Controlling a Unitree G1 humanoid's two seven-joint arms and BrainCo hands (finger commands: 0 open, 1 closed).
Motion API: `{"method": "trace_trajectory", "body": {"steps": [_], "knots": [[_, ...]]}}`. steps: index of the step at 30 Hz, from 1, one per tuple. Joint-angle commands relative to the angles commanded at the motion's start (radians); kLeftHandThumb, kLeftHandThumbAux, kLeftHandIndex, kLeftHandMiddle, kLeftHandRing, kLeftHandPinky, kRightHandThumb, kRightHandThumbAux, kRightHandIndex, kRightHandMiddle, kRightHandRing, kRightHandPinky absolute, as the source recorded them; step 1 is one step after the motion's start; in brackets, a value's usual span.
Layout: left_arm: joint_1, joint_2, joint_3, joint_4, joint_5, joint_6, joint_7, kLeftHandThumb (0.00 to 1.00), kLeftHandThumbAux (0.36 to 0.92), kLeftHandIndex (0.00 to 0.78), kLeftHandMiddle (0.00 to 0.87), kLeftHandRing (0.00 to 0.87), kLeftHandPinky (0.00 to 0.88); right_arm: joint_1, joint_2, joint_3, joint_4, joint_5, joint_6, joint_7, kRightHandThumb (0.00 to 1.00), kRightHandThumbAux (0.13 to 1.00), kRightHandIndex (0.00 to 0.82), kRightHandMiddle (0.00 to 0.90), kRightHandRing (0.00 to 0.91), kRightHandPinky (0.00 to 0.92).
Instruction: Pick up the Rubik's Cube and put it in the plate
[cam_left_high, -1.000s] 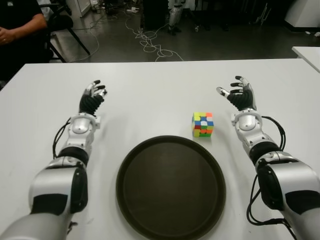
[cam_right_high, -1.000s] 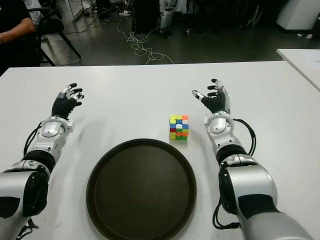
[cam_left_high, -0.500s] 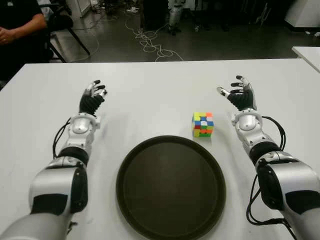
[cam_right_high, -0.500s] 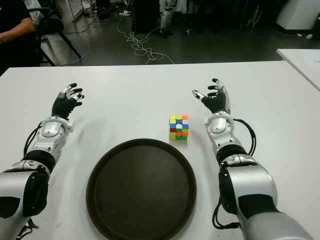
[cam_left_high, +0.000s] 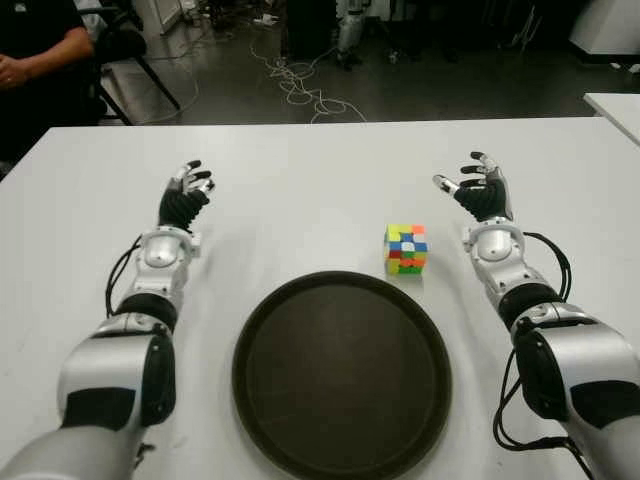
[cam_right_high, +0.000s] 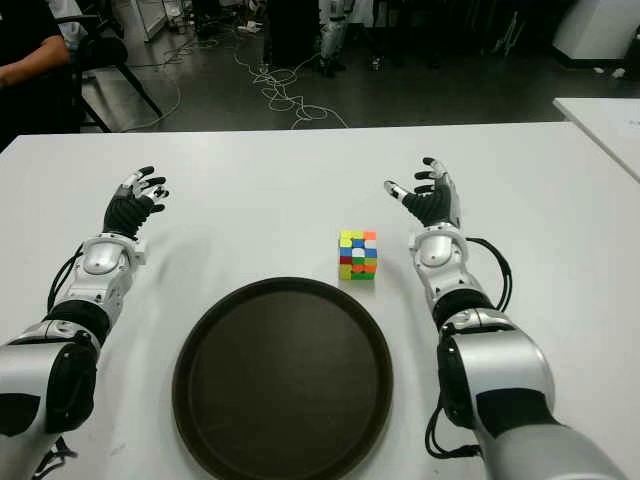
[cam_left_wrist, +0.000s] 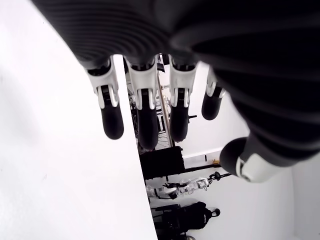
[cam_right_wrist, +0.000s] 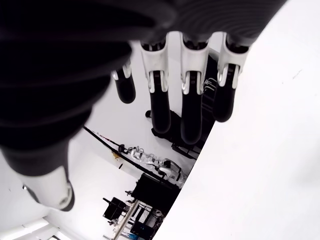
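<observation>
A multicoloured Rubik's Cube (cam_left_high: 406, 249) sits on the white table (cam_left_high: 300, 180), just beyond the far right rim of a round dark plate (cam_left_high: 341, 372) that holds nothing. My right hand (cam_left_high: 477, 189) is to the right of the cube and a little farther back, apart from it, its fingers (cam_right_wrist: 191, 100) spread and holding nothing. My left hand (cam_left_high: 185, 193) shows at the left of the table, well away from the cube, with its fingers (cam_left_wrist: 142, 112) spread and holding nothing.
A seated person (cam_left_high: 35, 60) is beyond the table's far left corner, beside a chair. Cables (cam_left_high: 295, 85) trail over the dark floor past the far edge. The corner of a second white table (cam_left_high: 615, 105) shows at the right.
</observation>
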Motion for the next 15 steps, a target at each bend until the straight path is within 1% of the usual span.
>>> {"method": "trace_trajectory", "body": {"steps": [4, 8, 15], "knots": [[0.0, 0.0, -0.002, -0.001, 0.002, -0.003, 0.0, 0.325, 0.543, 0.115, 0.198, 0.207, 0.223, 0.0, -0.001, 0.001, 0.0, 0.0, 0.003, 0.001, 0.152, 0.607, 0.16, 0.277, 0.308, 0.274], [-0.001, 0.001, -0.003, 0.0, 0.003, 0.0, 0.0, 0.33, 0.546, 0.114, 0.193, 0.204, 0.22, 0.0, -0.002, 0.003, 0.0, -0.001, 0.001, 0.005, 0.154, 0.603, 0.154, 0.27, 0.303, 0.291], [-0.001, 0.0, -0.003, -0.001, 0.003, 0.001, -0.001, 0.327, 0.553, 0.112, 0.194, 0.204, 0.22, 0.002, -0.002, 0.007, -0.001, -0.002, -0.006, 0.008, 0.17, 0.621, 0.164, 0.281, 0.314, 0.292]]}}
